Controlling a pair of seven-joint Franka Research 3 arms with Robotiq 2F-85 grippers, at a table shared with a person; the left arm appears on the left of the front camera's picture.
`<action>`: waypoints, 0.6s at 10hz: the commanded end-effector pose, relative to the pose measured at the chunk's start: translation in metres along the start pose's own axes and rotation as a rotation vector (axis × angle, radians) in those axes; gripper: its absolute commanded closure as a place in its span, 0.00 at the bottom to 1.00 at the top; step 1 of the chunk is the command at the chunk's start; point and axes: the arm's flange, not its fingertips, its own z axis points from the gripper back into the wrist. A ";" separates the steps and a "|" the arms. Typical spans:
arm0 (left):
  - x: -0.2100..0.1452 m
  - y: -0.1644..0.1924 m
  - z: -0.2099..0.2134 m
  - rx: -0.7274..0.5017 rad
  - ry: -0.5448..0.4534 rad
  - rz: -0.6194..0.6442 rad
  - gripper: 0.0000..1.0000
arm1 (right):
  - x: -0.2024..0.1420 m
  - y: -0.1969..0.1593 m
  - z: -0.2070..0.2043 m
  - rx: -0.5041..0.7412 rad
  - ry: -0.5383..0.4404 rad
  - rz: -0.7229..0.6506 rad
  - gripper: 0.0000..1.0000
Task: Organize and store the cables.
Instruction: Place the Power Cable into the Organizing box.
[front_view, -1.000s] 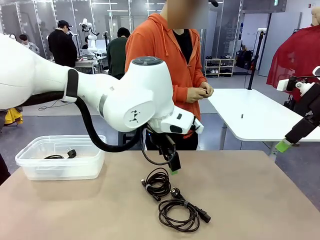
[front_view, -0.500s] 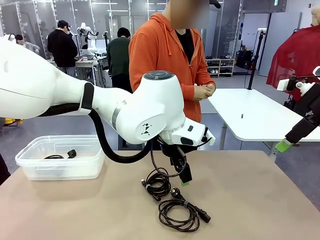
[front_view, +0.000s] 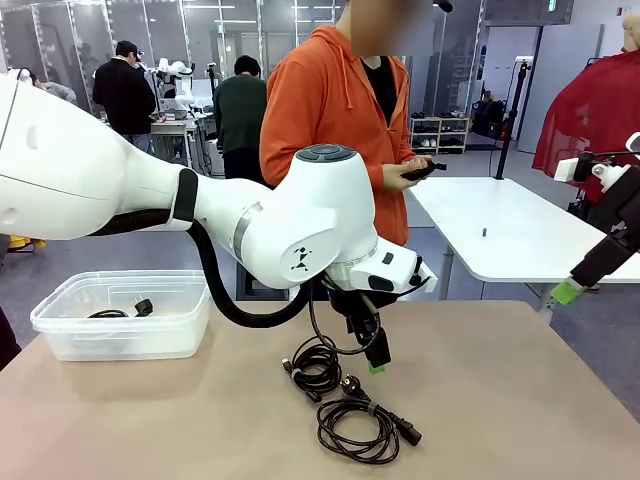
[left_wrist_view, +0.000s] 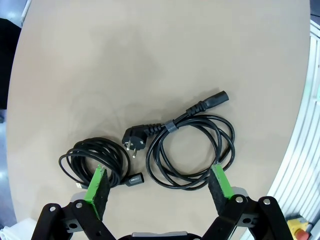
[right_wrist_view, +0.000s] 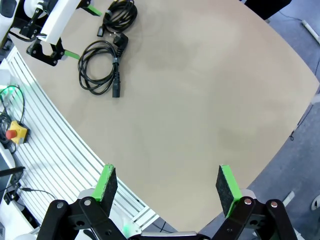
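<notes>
- Spread wide and empty, the left jaws hang low over the two coils on the bench, one of their green pads (left_wrist_view: 98, 187) above each coil. The right jaws are equally wide, grip nothing, and sit raised off the bench's right edge, well apart from the cables.
- bench (front_view: 500, 380): smooth matte tan top with a rounded rim.
- tub (front_view: 60, 330): clear rectangular plastic at the bench's left, with one thin black cable (front_view: 120, 311) inside.
- larger coil (front_view: 357, 430): a glossy black power cord. The left wrist view makes out its round two-pin plug, moulded socket end and grey band.
- smaller coil (front_view: 316, 368): thinner and tighter wound, lying just beside the plug.
- Since a second ago the left arm has swung rightward and sunk. The person's hands, clasped then, now hold a small dark object (front_view: 420, 172).
</notes>
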 end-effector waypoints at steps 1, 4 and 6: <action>0.005 0.000 -0.001 -0.002 0.014 -0.012 0.00 | 0.000 0.000 0.001 -0.006 0.010 0.003 0.00; 0.003 -0.001 -0.002 -0.007 0.016 -0.004 0.00 | 0.000 0.000 0.001 -0.006 0.010 0.003 0.00; 0.003 -0.001 -0.002 0.001 0.016 0.005 0.00 | 0.000 0.000 0.001 -0.006 0.010 0.003 0.00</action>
